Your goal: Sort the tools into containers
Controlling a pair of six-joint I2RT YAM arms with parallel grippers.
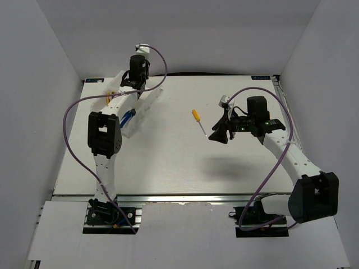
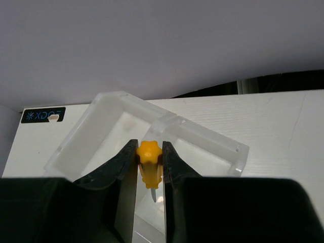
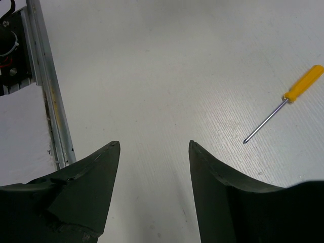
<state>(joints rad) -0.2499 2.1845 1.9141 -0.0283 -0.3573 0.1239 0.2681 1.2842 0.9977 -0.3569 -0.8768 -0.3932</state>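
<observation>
Task looks late-stage, not finished.

Left claw (image 2: 150,146) is clamped on the yellow handle of the held screwdriver (image 2: 150,164). The shaft points down, and the tool hangs over an end compartment of the tray (image 2: 112,99). It is not yet dropped, so this step is a placement in hand. The tray sits at the far left of the surface (image 1: 168,162).

Blue pliers (image 1: 128,117) appear to lie in the tray, partly hidden by the left arm. The top view can't tell which compartment, but a yellow-and-black tool also shows in the tray, left of the arm.

One tool is seen outside the tray: the loose screwdriver (image 3: 283,101). It lies flat mid-surface with its handle toward the far side and its tip toward the right claw (image 3: 154,144). That claw's jaws are apart with nothing between them. It hovers near the tip, off to one side, not touching and not lined up over the shaft.

Judged done: blue pliers sorted, one screwdriver nearly in.

Judged left:
- Release the held screwdriver into the tray.
- Pick the loose one with the right claw and carry it across.

The long reach to the tray may call for a handover.
</observation>
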